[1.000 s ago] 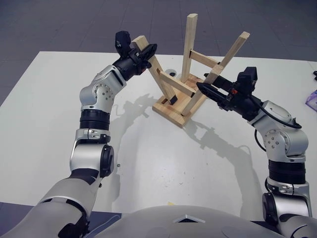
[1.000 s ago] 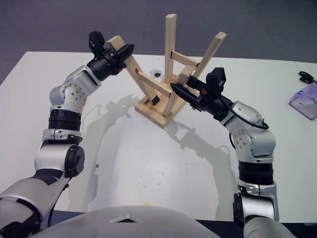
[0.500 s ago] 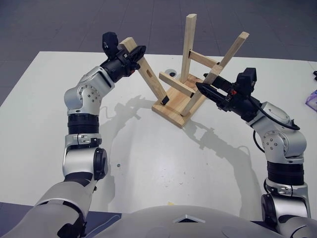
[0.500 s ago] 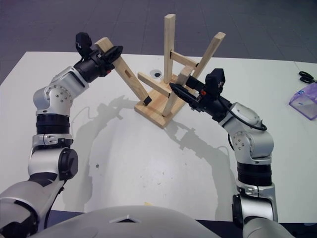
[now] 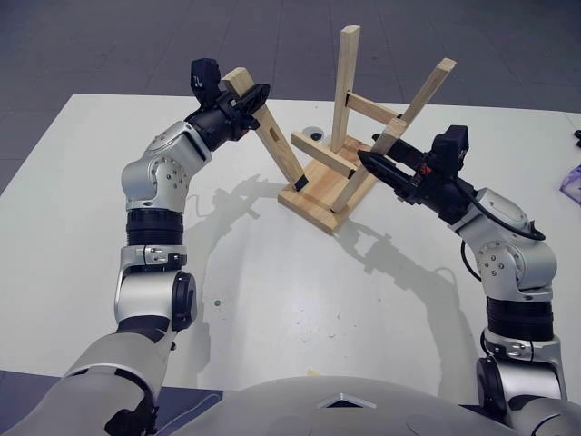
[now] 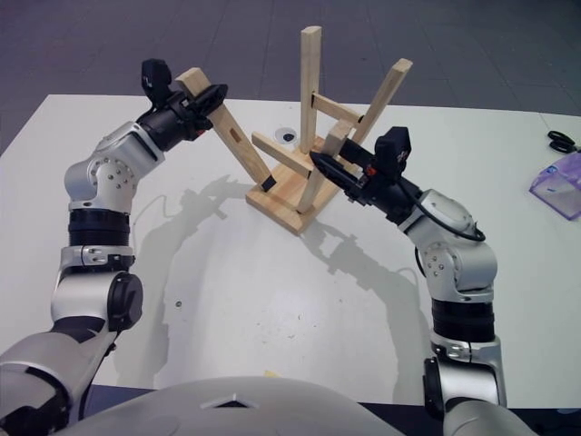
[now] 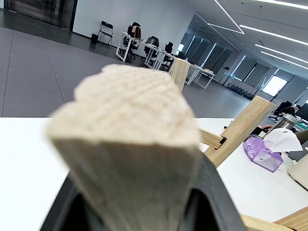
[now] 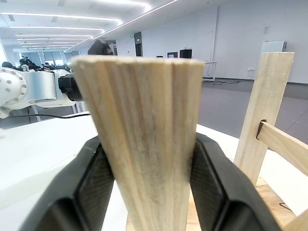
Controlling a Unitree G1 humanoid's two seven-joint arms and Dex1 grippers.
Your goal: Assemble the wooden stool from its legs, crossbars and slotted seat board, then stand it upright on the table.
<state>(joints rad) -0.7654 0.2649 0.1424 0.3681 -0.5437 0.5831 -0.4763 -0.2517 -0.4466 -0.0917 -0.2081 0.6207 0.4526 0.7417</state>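
The wooden stool lies upside down, its slotted seat board (image 5: 313,206) tilted on the white table (image 5: 82,182). One leg (image 5: 345,82) stands upright and another (image 5: 422,98) leans right, with a crossbar (image 5: 374,107) joining them. My left gripper (image 5: 243,98) is shut on the top end of the left leg (image 5: 275,141), whose end grain looms in the left wrist view (image 7: 127,144). That leg leans away from the free end of a crossbar (image 5: 320,153). My right gripper (image 5: 374,165) is shut on the near leg (image 8: 144,125).
A round hole (image 5: 314,133) marks the table behind the stool. A purple tissue box (image 6: 563,186) and scissors (image 6: 558,139) lie at the far right edge. Open table surface spreads in front of the stool and to its left.
My left gripper swung its leg to the left, off the crossbar's end, leaving a gap between them. The right arm and the other stool parts held still.
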